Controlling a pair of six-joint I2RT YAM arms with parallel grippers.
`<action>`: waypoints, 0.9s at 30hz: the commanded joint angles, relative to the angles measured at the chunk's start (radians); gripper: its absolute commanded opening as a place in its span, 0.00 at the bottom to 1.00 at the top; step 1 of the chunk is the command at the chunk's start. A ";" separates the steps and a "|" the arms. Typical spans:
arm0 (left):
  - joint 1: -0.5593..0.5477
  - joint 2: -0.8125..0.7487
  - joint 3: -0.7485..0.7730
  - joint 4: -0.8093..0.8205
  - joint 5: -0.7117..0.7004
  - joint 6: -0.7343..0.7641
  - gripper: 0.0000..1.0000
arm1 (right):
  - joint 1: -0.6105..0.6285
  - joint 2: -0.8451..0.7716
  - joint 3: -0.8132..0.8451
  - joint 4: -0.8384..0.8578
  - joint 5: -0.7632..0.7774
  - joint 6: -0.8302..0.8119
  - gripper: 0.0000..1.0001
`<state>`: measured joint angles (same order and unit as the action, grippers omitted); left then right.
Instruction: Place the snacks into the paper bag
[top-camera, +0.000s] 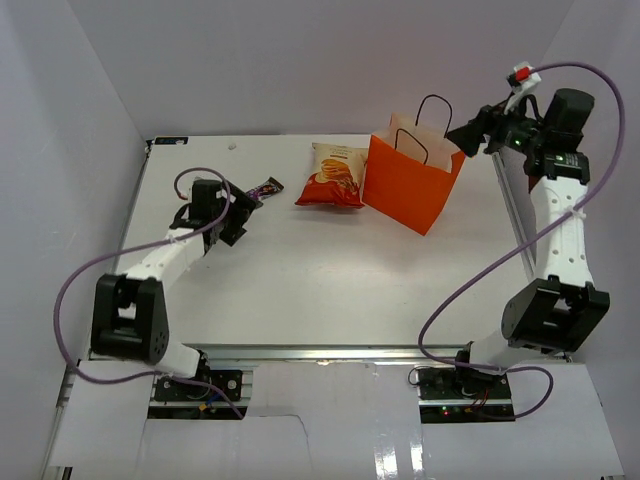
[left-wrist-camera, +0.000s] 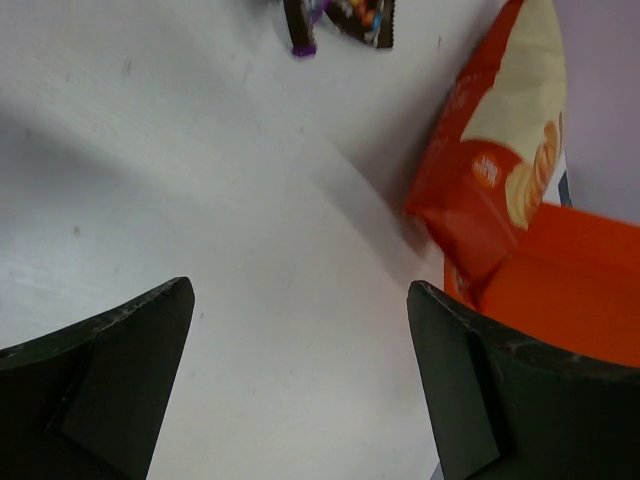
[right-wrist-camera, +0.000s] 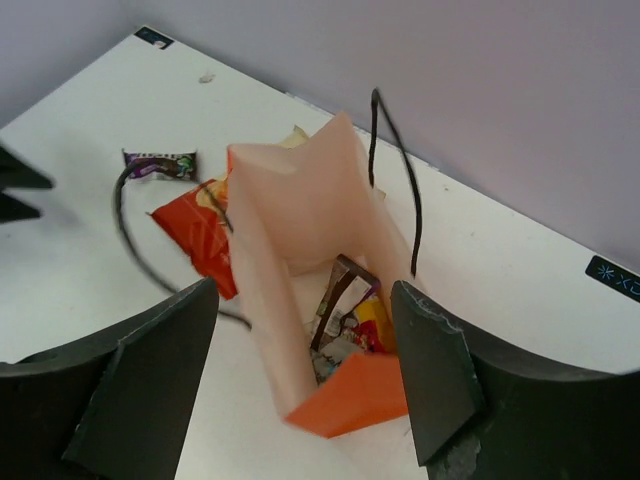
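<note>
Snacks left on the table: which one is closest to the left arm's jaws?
The small dark purple candy packet. The big orange-and-cream chip bag lies farther away, beside the upright orange paper bag.

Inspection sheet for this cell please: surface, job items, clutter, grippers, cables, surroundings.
Surface: white table, a faint speck near the far edge.
Job's things: paper bag upright and open, wrapped candies inside; chip bag lying beside it; purple candy loose on the table.
Clutter: nothing seen.
Grippers: left gripper open, empty, near the purple candy; right gripper open, empty, near the bag's mouth.
Cables: purple cables loop off both arms, away from the items.
Surroundings: plain pale walls.
</note>
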<state>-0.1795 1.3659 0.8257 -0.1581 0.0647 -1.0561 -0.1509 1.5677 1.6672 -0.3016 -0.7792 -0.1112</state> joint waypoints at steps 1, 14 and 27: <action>0.046 0.204 0.226 -0.057 0.004 -0.005 0.98 | -0.084 -0.145 -0.093 0.045 -0.308 0.009 0.76; 0.101 0.665 0.716 -0.205 -0.008 -0.036 0.91 | -0.141 -0.347 -0.412 -0.125 -0.341 -0.228 0.78; 0.103 0.705 0.670 -0.117 0.049 -0.074 0.52 | -0.141 -0.336 -0.383 -0.151 -0.403 -0.231 0.79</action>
<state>-0.0803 2.1136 1.5173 -0.3046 0.0959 -1.1294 -0.2874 1.2358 1.2499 -0.4267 -1.1095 -0.3195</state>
